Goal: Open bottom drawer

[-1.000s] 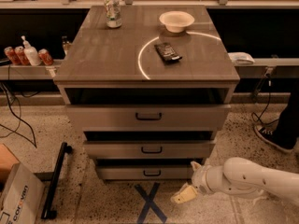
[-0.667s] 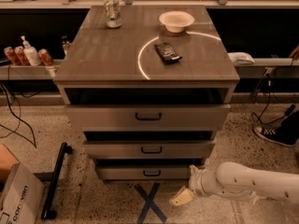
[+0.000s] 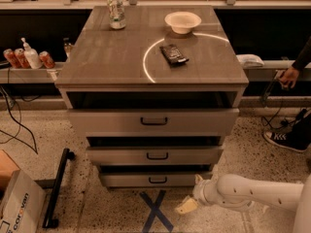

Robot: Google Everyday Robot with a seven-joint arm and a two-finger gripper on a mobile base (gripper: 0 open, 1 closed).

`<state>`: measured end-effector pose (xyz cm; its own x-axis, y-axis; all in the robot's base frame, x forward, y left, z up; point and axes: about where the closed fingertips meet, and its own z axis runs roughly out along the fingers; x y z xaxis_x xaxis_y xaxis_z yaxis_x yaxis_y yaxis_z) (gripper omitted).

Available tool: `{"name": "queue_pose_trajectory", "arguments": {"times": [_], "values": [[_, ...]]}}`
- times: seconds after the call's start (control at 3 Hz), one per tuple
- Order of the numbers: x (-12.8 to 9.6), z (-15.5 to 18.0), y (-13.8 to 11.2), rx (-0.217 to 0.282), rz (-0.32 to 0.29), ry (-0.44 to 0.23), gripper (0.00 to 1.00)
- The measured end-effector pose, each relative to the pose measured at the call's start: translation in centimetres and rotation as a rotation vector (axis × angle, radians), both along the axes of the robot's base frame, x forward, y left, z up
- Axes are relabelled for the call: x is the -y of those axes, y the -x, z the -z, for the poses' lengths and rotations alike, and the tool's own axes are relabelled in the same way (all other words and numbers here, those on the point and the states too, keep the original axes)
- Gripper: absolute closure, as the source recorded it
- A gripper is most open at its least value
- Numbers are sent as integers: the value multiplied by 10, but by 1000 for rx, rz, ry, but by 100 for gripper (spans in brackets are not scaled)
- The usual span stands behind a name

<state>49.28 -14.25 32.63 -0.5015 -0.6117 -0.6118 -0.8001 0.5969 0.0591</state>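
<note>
The bottom drawer [image 3: 155, 179] is the lowest and narrowest of the cabinet's three grey-beige drawers, with a small black pull handle [image 3: 157, 180] at its middle. It stands slightly out, like the two drawers above it. My gripper [image 3: 190, 196] hangs low over the floor, to the right of the handle and just in front of the drawer's right end. It comes in from the right on a white arm [image 3: 252, 194]. It holds nothing.
A blue tape X [image 3: 155, 210] marks the floor in front of the cabinet. The cabinet top holds a can [image 3: 116, 12], a white bowl [image 3: 182, 21] and a dark packet [image 3: 174, 54]. A cardboard box [image 3: 17, 205] and black bar [image 3: 57, 188] lie left. A person's shoe [image 3: 287, 139] stands right.
The arm has slid slightly left, bringing the gripper closer to the bottom drawer's front. A person's hand has come into view at the right.
</note>
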Motion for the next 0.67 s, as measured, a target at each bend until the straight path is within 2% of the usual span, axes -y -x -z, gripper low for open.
{"name": "queue_pose_trajectory", "arguments": {"times": [0.67], "values": [[3,58,-43,8,-1,-58,0]]}}
